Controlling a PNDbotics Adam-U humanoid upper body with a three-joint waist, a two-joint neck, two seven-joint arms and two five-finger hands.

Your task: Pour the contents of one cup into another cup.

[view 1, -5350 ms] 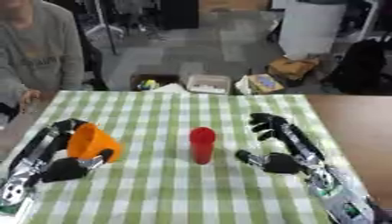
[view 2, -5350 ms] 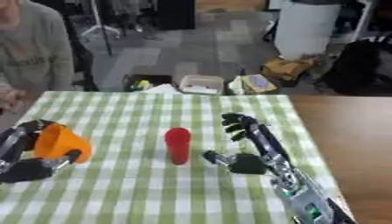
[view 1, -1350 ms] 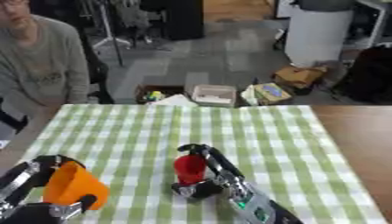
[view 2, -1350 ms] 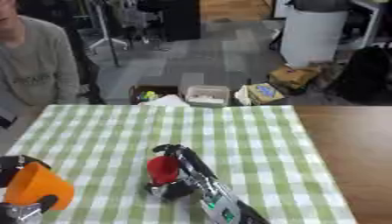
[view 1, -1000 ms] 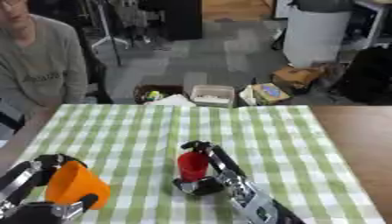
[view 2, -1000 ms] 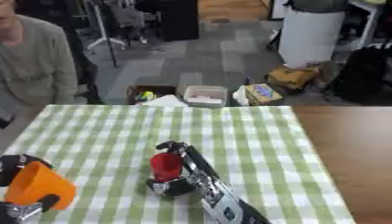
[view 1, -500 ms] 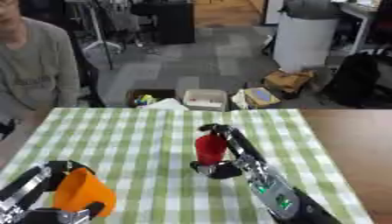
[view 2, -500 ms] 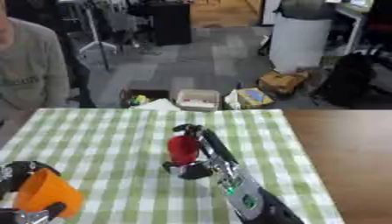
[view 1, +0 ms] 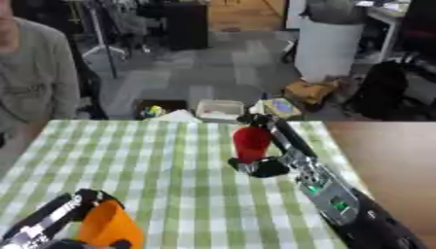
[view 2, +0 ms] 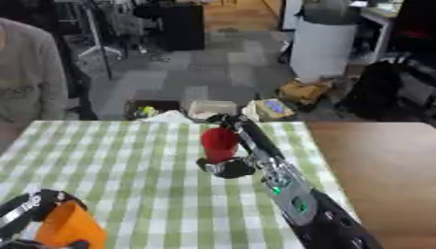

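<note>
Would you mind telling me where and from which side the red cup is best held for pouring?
Around its middle, from the robot's right side. The red cup is a tall, narrow, roughly upright shape, so a wrap around its wall suits it. The right hand holds it this way, fingers around the far side and thumb low on the near side, which probably leaves the wrist free to tip it toward the orange cup in the left hand.

We saw a table [view 1: 170,194] covered by a green-and-white checked cloth [view 1: 153,160], with bare brown wood [view 1: 383,146] showing at three o'clock. Neither the red cup [view 1: 252,142] near the centre nor the orange cup [view 1: 106,226] at seven o'clock touched the cloth.
</note>
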